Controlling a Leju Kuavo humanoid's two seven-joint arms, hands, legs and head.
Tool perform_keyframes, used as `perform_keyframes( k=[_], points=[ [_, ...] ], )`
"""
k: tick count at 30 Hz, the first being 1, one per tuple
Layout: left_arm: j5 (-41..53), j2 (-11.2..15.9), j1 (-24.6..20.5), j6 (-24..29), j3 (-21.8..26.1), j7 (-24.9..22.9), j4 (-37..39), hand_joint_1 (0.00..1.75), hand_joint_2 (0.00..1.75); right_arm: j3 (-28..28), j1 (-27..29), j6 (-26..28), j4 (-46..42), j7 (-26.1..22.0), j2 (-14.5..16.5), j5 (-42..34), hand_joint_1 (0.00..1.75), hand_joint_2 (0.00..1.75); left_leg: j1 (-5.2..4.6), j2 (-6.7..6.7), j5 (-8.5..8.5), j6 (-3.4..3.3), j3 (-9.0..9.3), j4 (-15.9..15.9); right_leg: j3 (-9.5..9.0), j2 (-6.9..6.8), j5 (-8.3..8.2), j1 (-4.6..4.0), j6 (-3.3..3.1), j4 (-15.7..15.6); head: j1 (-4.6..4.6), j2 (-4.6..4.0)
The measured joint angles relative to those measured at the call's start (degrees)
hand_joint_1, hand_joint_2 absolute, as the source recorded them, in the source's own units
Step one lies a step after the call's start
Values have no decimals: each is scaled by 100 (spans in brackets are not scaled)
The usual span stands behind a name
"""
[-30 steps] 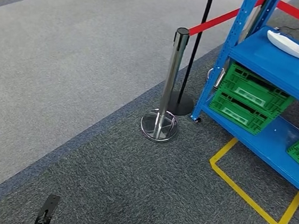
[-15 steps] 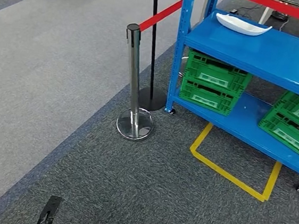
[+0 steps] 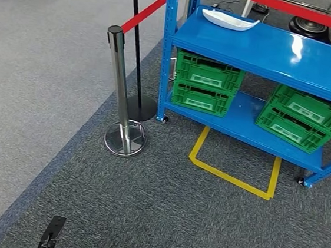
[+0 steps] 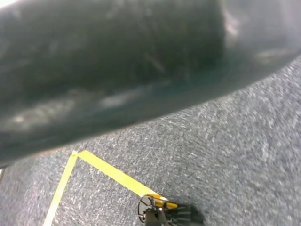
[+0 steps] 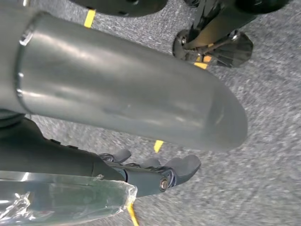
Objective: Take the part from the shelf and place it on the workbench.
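We saw the right hand [image 5: 167, 172] in its wrist view, hanging over the dark carpet [image 3: 167, 219] with fingers loosely extended, holding nothing we could make out; the left hand's state we cannot tell. A yellow tape rectangle [image 3: 231, 177] lay on the carpet at twelve o'clock. Beyond it stood the blue shelf [image 3: 269, 55]; on its lower deck sat stacked green crates [image 3: 206, 84] and, at two o'clock, more green crates [image 3: 300, 117], contents hidden. The white part [image 3: 230, 20] rested on the upper deck at twelve. At eleven o'clock stood a chrome stanchion [image 3: 121, 96] with a red belt [image 3: 144, 12], lighter grey carpet [image 3: 35, 69] beyond.
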State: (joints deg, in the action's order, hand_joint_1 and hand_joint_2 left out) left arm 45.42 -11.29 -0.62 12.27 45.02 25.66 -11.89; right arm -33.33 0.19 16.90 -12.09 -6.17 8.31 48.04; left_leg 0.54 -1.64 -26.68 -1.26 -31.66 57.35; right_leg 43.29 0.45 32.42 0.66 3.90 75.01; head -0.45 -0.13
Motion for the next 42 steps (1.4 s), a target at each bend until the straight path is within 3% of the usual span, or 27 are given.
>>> perform_keyframes(
  k=[1,3,5,6,8,9,11,13,15,16,17,19,20,21,23,25,27,29,30,31,32,34,36,40,42],
  points=[
    [0,0,-2,-3,1,7,0,0,0,-1,7,0,0,1,0,1,0,0,0,-70,-13,8,18,1,-68,-15,-97,1,5,-91,1,0],
    [0,-1,-4,-4,4,13,0,0,0,-2,12,0,0,1,-1,2,0,0,-3,-197,-56,45,83,2,-498,-183,-455,-5,-4,-831,4,1],
    [0,-2,-4,-5,5,14,0,0,0,-2,-5,-1,0,0,-1,2,0,0,-36,-306,-107,108,142,13,-871,-367,-669,-24,-57,-1451,1,1],
    [0,-2,-8,-5,5,15,0,0,0,-2,-11,-1,0,0,-1,2,0,0,-51,-350,-118,137,160,14,-932,-399,-687,-37,-91,-1557,-1,0],
    [0,-2,-19,-5,7,16,-1,0,0,-2,-6,0,0,0,-1,1,0,0,-50,-436,-123,188,187,-4,-921,-280,-698,-52,-169,-1564,-2,1],
    [0,-1,-28,-6,8,19,-1,0,0,-2,4,0,0,0,-1,1,0,0,-36,-410,-148,222,193,4,-916,-222,-706,-47,-205,-1577,-2,1],
    [1,1,-40,-11,11,36,-1,0,0,-3,2,0,0,-1,-1,3,0,0,-15,-185,-354,283,76,285,-919,-104,-725,-15,-277,-1604,-22,0],
    [2,2,-29,-24,10,55,0,0,0,-3,-17,0,0,-5,-1,6,0,0,-2,59,-706,312,-267,999,-916,27,-730,3,-322,-1609,-48,0],
    [4,4,-7,-36,10,67,0,0,0,-3,-19,1,0,-10,-1,9,0,0,2,108,-857,319,-582,1577,-916,176,-730,4,-336,-1609,-54,1],
    [6,9,-3,-38,10,76,0,0,0,-4,-13,2,0,-11,-1,10,0,0,4,114,-764,316,-619,1588,-920,247,-730,6,-335,-1608,-52,1],
    [9,16,-5,-40,11,86,0,0,0,-5,-7,3,0,-11,-1,11,0,0,8,120,-566,311,-555,1383,-928,310,-730,10,-331,-1608,-54,1],
    [16,26,-20,-49,11,113,0,0,0,-7,-2,5,0,-8,-1,29,0,0,22,173,-131,307,-255,636,-937,407,-724,9,-290,-1595,-62,1],
    [20,27,-35,-62,11,128,0,0,0,-6,-4,6,0,-5,-1,48,0,0,28,211,-16,294,-132,329,-930,438,-720,2,-257,-1585,-68,1],
    [23,26,-47,-77,10,145,0,0,0,-6,-3,7,0,-3,-1,69,0,0,29,246,23,277,-66,145,-919,458,-721,-6,-220,-1585,-72,1],
    [31,22,-55,-115,11,173,1,0,0,-4,8,8,1,3,-1,94,0,0,23,265,14,204,-60,67,-900,475,-740,-6,-151,-1614,-75,1],
    [45,22,-48,-143,15,199,1,0,0,-4,27,5,2,6,-1,97,0,0,30,243,42,120,-61,45,-846,346,-685,-2,-91,-1542,-56,1],
    [67,34,-40,-167,21,229,0,0,0,-4,17,-4,2,7,-1,101,0,0,33,206,55,56,-58,32,-616,124,-408,-8,-54,-1067,-11,1],
    [83,47,-22,-191,26,249,1,0,0,-2,-5,-13,2,3,0,104,0,0,16,159,50,31,-58,33,-260,21,-62,-8,-38,-303,13,1],
    [85,49,-15,-201,27,253,2,0,0,-2,-6,-14,2,1,0,104,0,0,9,139,47,28,-57,34,-144,9,4,-9,-36,-54,13,1],
    [85,51,-13,-207,27,255,2,0,0,-1,-3,-14,2,-2,0,105,0,0,5,127,45,28,-52,35,-127,5,-35,-9,-39,-6,14,1],
    [85,52,-13,-211,27,256,2,0,0,-2,-1,-14,2,-2,0,105,0,0,4,121,40,33,-44,35,-226,1,-176,-9,-47,-190,13,1],
    [85,57,-14,-226,31,257,2,0,0,-2,-9,-14,2,-3,-1,105,0,0,-3,117,22,61,-19,40,-636,-44,-515,-13,-66,-952,15,0],
    [87,62,-12,-258,33,258,2,0,0,-2,-33,-16,2,-3,-1,108,0,0,-29,115,7,113,-11,53,-928,-79,-647,-22,-101,-1477,9,1],
    [90,76,-14,-305,34,258,2,0,0,-3,-22,-22,2,1,-2,110,0,0,-20,111,-24,234,-27,74,-969,-51,-669,-31,-232,-1579,-8,1],
    [92,81,-16,-313,34,260,3,0,0,-6,-28,-22,2,1,-3,111,0,0,-10,122,-280,290,-203,464,-972,-35,-684,-9,-303,-1599,-32,2]
  ],
)
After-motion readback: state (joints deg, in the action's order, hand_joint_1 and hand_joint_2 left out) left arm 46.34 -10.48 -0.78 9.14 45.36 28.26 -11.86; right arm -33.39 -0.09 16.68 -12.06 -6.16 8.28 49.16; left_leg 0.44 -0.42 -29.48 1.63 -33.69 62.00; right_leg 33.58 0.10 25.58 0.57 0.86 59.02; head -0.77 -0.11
